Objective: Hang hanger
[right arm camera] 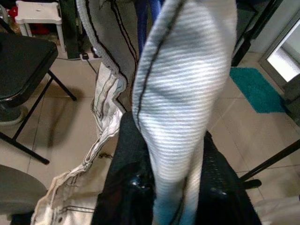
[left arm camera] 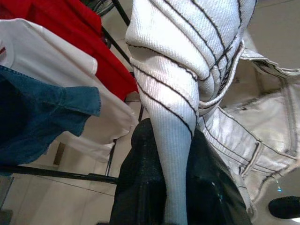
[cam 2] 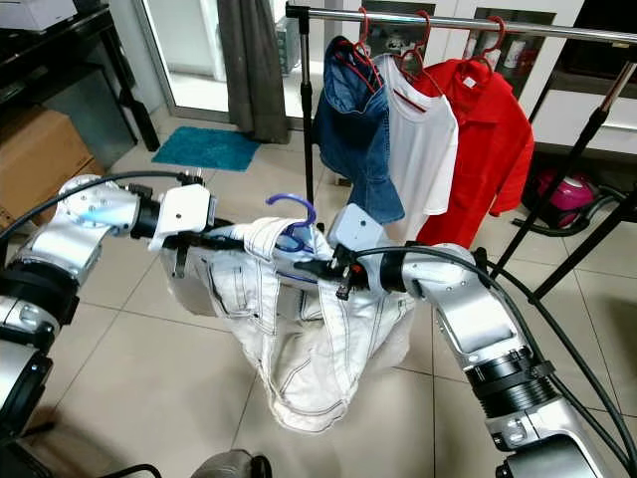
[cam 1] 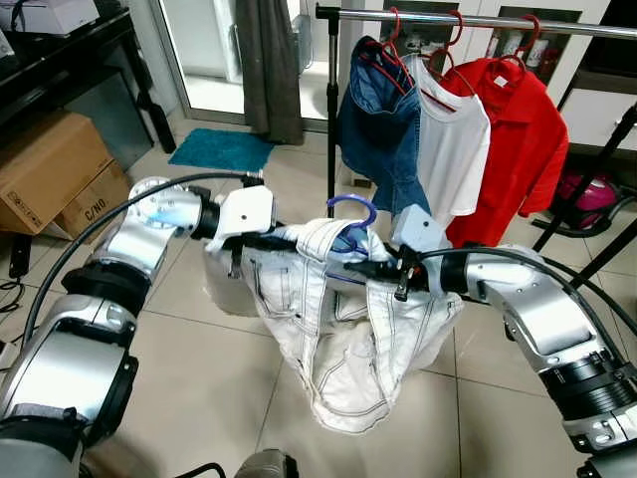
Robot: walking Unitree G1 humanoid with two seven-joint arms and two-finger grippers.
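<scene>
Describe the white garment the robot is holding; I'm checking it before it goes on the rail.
The white garment looks like ribbed, denim-like cloth with dark contrast stitching. It hangs bunched on a blue hanger whose hook rises above it. The left gripper and right gripper each pinch a fold near its top, holding it above the tiled floor, in front of the clothes rail.

1. Floor (cam 1: 199,378): light beige tiles with visible grout lines.
2. Teal mat (cam 1: 221,149) lies flat on the floor near the glass door.
3. 2 cardboard boxes (cam 1: 55,179) stand on the floor at the robot's left, beside a black shelf unit (cam 1: 60,60).
4. Garment rack (cam 1: 468,20): black upright pole and slanted legs stand on the floor. Its bar carries 3 garments on red hangers: denim (cam 1: 378,129), white shirt (cam 1: 453,149), red shirt (cam 1: 518,149).
5. Pink object (cam 1: 587,194) sits on the floor behind the rack; identity unclear.
</scene>
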